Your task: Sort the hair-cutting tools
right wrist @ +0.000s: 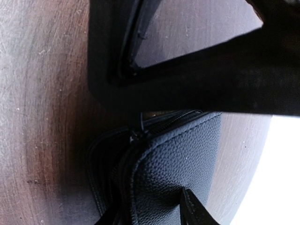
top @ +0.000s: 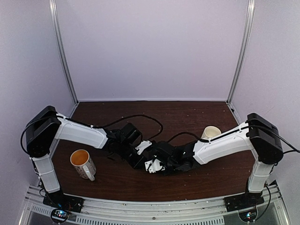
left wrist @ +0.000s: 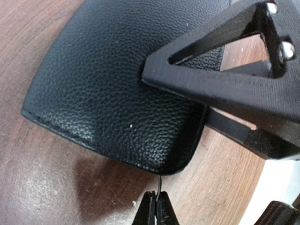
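- Your left gripper (left wrist: 155, 208) has its jaws pressed together, pinching a thin dark zipper pull (left wrist: 161, 183) at the rounded corner of the black case (left wrist: 112, 79).
- Your right gripper (right wrist: 152, 213) is partly open at the case's edge, with one finger lying on the grained top face beside the zipper (right wrist: 173, 117).
- The case lies flat on the brown table (left wrist: 28, 178), mid-table, under both grippers where your arms meet.
- You cannot tell where the hair-cutting tools are; no view shows them.
- An orange-lined mug (top: 82, 162) stands near your left arm, well apart from the case.
- A cream mug (top: 211, 132) stands behind your right arm.
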Motion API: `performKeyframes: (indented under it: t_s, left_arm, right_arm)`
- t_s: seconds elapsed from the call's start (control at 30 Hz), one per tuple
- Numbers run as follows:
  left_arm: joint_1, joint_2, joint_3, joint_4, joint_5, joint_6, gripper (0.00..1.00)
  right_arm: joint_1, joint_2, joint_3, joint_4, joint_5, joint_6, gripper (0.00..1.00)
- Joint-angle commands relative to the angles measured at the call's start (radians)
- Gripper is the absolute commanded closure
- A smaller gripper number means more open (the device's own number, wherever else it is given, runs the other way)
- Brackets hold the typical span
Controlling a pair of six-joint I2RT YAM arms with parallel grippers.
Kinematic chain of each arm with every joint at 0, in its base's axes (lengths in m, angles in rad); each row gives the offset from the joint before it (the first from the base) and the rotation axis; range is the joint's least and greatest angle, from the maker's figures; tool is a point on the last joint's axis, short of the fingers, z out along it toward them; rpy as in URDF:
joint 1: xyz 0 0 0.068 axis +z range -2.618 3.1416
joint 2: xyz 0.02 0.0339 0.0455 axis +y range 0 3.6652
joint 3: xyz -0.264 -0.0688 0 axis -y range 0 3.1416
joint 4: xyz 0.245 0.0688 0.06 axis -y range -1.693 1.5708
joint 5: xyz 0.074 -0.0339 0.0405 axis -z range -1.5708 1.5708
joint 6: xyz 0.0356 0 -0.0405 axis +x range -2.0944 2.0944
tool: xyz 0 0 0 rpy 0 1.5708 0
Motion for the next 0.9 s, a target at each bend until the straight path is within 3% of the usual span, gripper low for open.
performKeyframes:
  t_s: [0.0, 0.2, 0.37, 0.57, 0.87]
  left_arm:
    - [-0.061, -0.037, -0.029, 0.037, 0.1, -0.044, 1.0]
    - [-0.055, 0.071, 0.096, -0.045, -0.005, -0.074, 1.0]
    - [-0.024, 0.076, 0.108, -0.11, -0.065, -0.069, 1.0]
    - [0.001, 0.064, 0.127, -0.183, -0.141, -0.047, 1.0]
    - [0.065, 0.042, 0.141, -0.255, -0.232, -0.002, 1.0]
  right_arm:
    - [-0.033, 0.001, -0.016, 0.002, -0.023, 0.138, 0.62]
    - [-0.032, -0.104, -0.009, -0.146, -0.132, 0.133, 0.5]
    - [-0.037, -0.269, -0.084, -0.251, -0.219, 0.08, 0.43]
    - [-0.068, -0.357, -0.174, -0.27, -0.231, 0.044, 0.41]
    - [-0.263, -0.306, -0.155, -0.245, -0.234, -0.013, 0.42]
